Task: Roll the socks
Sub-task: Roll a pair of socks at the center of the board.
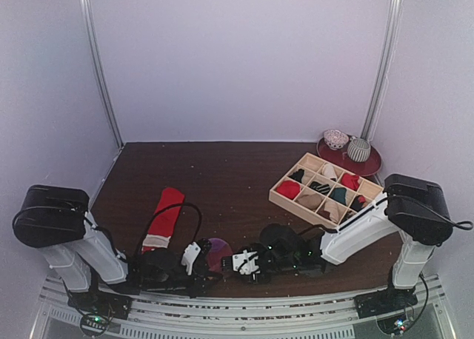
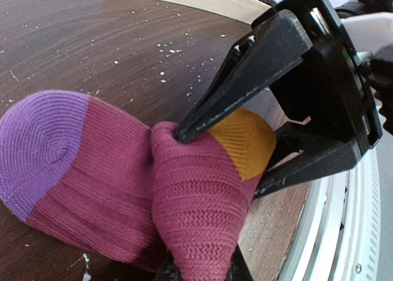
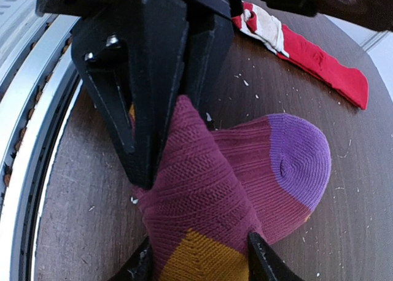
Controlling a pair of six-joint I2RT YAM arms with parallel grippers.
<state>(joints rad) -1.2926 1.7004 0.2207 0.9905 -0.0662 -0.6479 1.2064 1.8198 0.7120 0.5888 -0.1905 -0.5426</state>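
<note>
The magenta sock [image 1: 219, 252] lies bunched near the table's front edge, between both grippers. Its purple toe [image 2: 37, 146] rests flat, and its body is folded up into a ridge [image 2: 196, 201] with the orange heel [image 2: 245, 140] at one end. My left gripper [image 2: 202, 272] is shut on the ridge of the fold. My right gripper [image 3: 199, 262] faces it and is shut on the heel end [image 3: 202, 259]. The left gripper's black fingers [image 3: 132, 121] fill the top of the right wrist view. The red sock [image 1: 164, 219] lies flat and untouched, further left.
A wooden compartment box [image 1: 296, 209] holding several rolled socks stands at the right. Behind it a red plate [image 1: 370, 165] carries two grey-white patterned round items [image 1: 348, 145]. A metal rail [image 1: 237, 309] runs along the near edge, close under both grippers. White crumbs dot the dark tabletop.
</note>
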